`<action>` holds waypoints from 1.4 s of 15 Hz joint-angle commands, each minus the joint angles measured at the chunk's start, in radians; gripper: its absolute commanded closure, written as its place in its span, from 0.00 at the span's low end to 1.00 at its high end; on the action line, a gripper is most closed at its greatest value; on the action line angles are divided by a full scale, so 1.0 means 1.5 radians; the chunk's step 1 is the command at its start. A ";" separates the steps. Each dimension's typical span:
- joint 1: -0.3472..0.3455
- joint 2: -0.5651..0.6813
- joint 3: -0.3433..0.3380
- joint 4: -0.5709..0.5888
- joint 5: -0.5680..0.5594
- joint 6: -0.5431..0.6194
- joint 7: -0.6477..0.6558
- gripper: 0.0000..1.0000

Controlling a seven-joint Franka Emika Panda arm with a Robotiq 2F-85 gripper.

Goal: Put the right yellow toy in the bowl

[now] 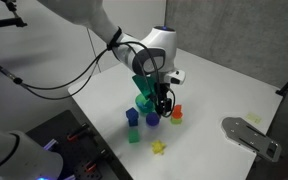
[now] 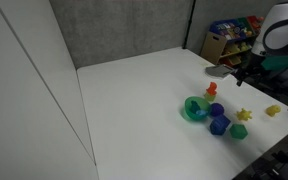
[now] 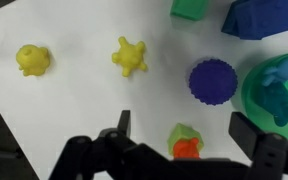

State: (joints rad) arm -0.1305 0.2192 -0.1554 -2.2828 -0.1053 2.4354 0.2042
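the gripper [image 3: 184, 128] is seen spread open and empty above the white table [image 3: 74, 110]. the right yellow toy [image 3: 130, 56], spiky and star-like, lies well apart from the green bowl [image 3: 250, 90]. it is judged light and stiff, and is best pinched across its core, between the spikes.

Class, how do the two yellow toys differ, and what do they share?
The spiky yellow toy has distinct stubby arms; the rounded yellow toy is a smoother blob. The spiky one lies nearer the purple toy; the rounded one farther. Both are small and bright yellow.
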 commanded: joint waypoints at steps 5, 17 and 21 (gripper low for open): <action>-0.026 0.038 -0.028 0.000 0.007 0.029 -0.053 0.00; -0.128 0.147 -0.072 0.057 0.110 0.103 -0.072 0.00; -0.145 0.185 -0.110 0.079 0.120 0.122 -0.033 0.00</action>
State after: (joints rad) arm -0.3334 0.4473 -0.2903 -2.2085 0.0541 2.6055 0.1156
